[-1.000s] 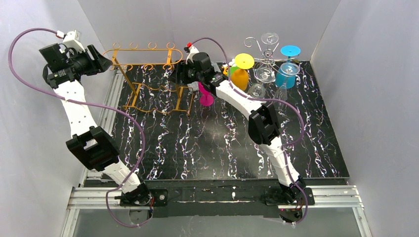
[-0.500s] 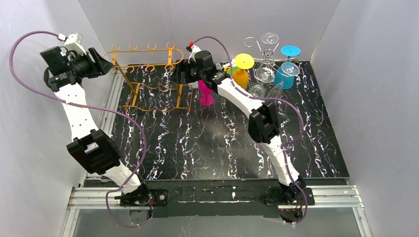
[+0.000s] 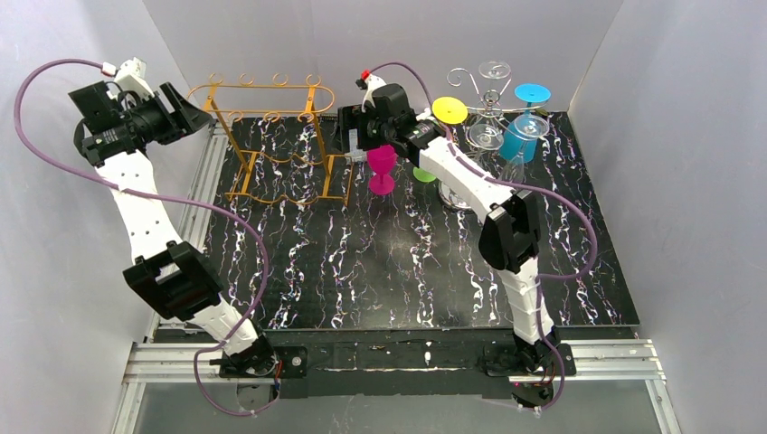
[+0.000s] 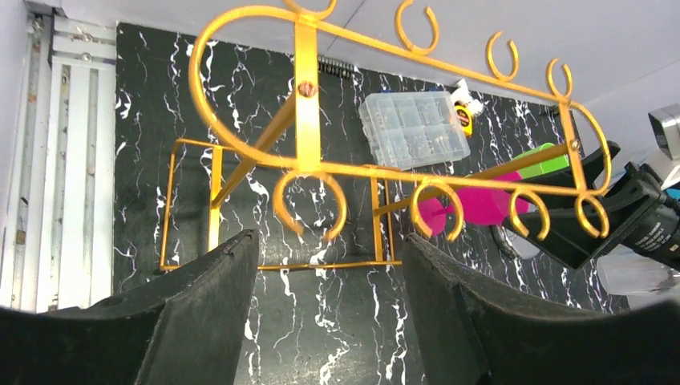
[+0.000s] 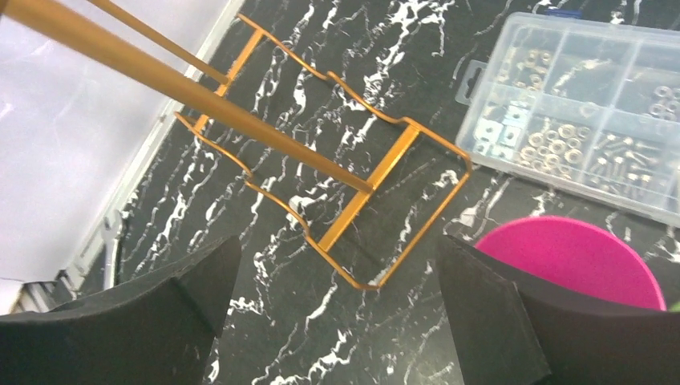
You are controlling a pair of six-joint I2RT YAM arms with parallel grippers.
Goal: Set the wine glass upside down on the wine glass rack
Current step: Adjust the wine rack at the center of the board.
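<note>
1. Fingers on my right (image 5: 497, 321) are spread wide, with nothing between the pads. I'm gripping nothing at all.
2. Just below them the pink wine glass (image 3: 382, 168) stands on the desk (image 3: 362, 271). It's bowl up as far as the top view shows, just right of the rack's foot.
3. From my right wrist I catch only a pink disc of it, peeking out beside one pad. Touching or not, I cannot tell.
4. Over to the orange wire rack (image 4: 309, 128): it's upright at the back left of the desk, hooks along its top bars, and the glass is not on it.
5. My left fingers (image 4: 200, 321) are wide apart too, up at the rack's left end and looking along those hooks.
6. One clear plastic parts box (image 5: 577, 104) lies flat on the desk behind the glass, near the rack's base.
7. Off to the right, a yellow glass (image 3: 449, 110) and a blue glass (image 3: 523, 137) sit near the back.
</note>
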